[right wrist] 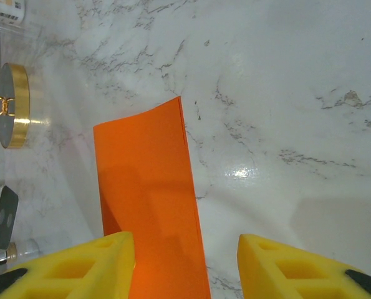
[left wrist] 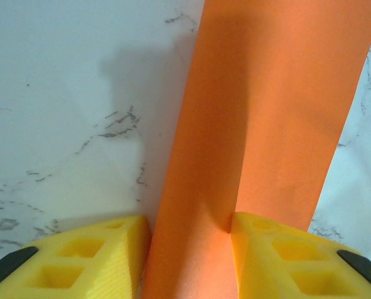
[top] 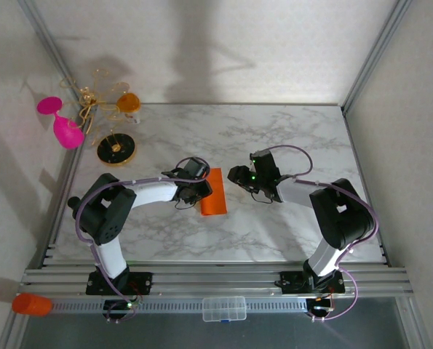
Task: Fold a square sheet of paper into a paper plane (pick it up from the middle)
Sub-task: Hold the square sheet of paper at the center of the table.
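Square sheet of paper, thin bright orange, folded to a narrow strip, lies on the white marble table, long axis near-to-far. Left gripper is nearer, at its left edge. The left wrist view adds that its jaws are spread astride only the strip's left flap. Right gripper is spread, empty, just beside the strip.

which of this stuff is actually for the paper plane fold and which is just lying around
For the job: orange paper sheet.
Lying about: pink goblet, gold wire stand, small orange cup, orange cylinder, clear plastic box.
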You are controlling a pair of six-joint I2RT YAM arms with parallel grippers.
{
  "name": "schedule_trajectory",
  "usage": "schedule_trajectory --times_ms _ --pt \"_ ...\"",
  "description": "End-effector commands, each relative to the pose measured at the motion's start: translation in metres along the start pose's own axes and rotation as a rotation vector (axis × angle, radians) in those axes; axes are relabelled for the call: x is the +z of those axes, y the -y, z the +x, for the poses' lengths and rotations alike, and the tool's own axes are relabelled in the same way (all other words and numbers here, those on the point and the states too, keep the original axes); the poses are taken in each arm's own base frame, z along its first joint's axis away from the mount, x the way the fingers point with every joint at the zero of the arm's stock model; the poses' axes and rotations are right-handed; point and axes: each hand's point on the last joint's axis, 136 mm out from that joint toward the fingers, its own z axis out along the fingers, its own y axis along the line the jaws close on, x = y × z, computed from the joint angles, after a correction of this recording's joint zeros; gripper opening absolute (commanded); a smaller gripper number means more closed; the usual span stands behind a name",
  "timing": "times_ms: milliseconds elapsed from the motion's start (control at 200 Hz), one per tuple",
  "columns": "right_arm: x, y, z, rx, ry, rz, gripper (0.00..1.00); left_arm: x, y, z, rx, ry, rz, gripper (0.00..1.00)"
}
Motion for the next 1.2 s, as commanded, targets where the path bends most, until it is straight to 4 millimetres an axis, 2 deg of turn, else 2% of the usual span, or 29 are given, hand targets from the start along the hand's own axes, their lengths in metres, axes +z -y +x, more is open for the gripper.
schedule_trajectory --times_ms 0,756,1196 --pt "0.003 0.004 0.001 -0.017 0.001 0.002 0.48 0.029 -0.057 0.020 -0.011 -0.045 -0.197 0.43" --pt "0.010 0.006 0.009 -0.030 -0.035 -0.015 0.48 0.040 -0.073 0.033 -0.014 -0.088 -0.245 0.44" --pt "0.024 -0.017 0.025 -0.114 -0.109 -0.077 0.40 0.046 -0.077 0.039 0.008 -0.107 -0.264 0.45"
